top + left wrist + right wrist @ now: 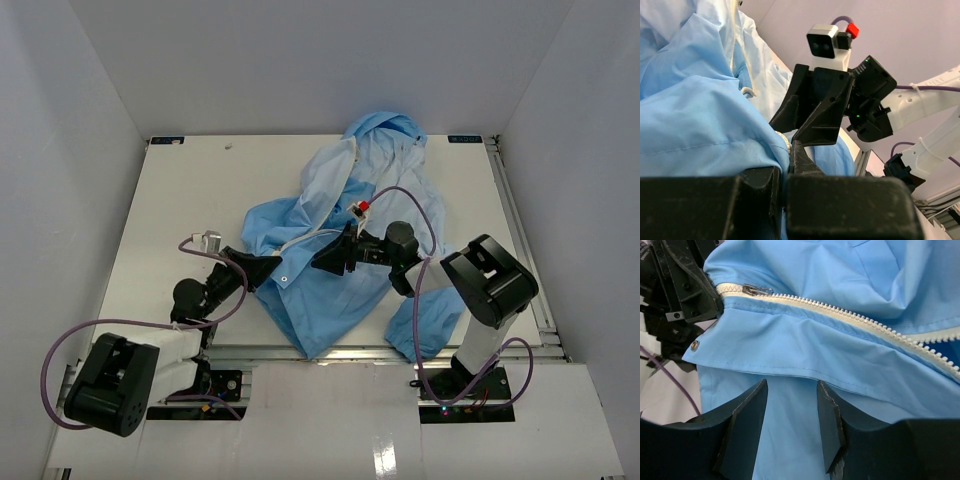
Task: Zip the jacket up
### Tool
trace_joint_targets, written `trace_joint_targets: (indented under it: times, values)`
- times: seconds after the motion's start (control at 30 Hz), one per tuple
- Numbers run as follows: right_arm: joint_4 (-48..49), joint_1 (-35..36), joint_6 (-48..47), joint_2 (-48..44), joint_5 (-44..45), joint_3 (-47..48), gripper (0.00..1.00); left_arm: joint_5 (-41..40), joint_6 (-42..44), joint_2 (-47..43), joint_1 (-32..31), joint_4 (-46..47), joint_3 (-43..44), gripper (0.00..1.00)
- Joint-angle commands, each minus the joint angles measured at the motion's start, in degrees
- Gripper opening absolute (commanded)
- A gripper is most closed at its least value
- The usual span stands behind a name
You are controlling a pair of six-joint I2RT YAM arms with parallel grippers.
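Observation:
The light blue jacket (pixel 330 240) lies crumpled on the white table, hood at the back. My left gripper (pixel 267 268) is shut on the jacket's bottom hem at the lower end of the pale zipper; the left wrist view shows blue fabric (pixel 705 125) pinched in the left gripper (pixel 785 161). My right gripper (pixel 328 262) is open just above the jacket front (pixel 805 345), its right gripper fingers (pixel 790 412) empty. The zipper strip (pixel 840 310) runs across the right wrist view, and the metal slider (pixel 756 289) sits near its lower end, beside the left gripper (pixel 687 285).
A metal snap (pixel 694 345) sits on the hem corner. A sleeve (pixel 432 315) hangs over the table's near edge by the right arm's base. Metal rails (pixel 520 230) run along the table's right edge. Purple cables (pixel 425 215) loop near both arms.

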Motion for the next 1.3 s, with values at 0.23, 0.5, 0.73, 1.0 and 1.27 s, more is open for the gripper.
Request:
trace_joint_targets:
  times: [0.23, 0.5, 0.73, 1.0, 1.27]
  values:
    - [31.18, -1.68, 21.15, 1.65, -14.22, 2.93, 0.51, 6.08, -1.35, 10.09, -0.25, 11.12, -14.79, 0.27]
    - [29.53, 0.90, 18.34, 9.08, -8.94, 3.77, 0.46, 0.48, -4.67, 11.21, -0.25, 0.42, -16.56, 0.54]
    - [5.09, 3.99, 3.22, 12.96, -0.02, 10.29, 0.43, -11.28, -8.54, -5.55, -0.55, -32.30, -11.55, 0.55]
    - [-12.28, 5.23, -6.33, 10.05, 8.71, 17.44, 0.45, -23.95, -6.99, -26.71, -0.69, -60.10, -6.14, 0.62]
    - [-14.58, 7.63, -5.63, 16.59, 4.41, 23.68, 0.46, -24.87, -7.18, -21.39, -0.69, -61.91, -4.09, 0.53]
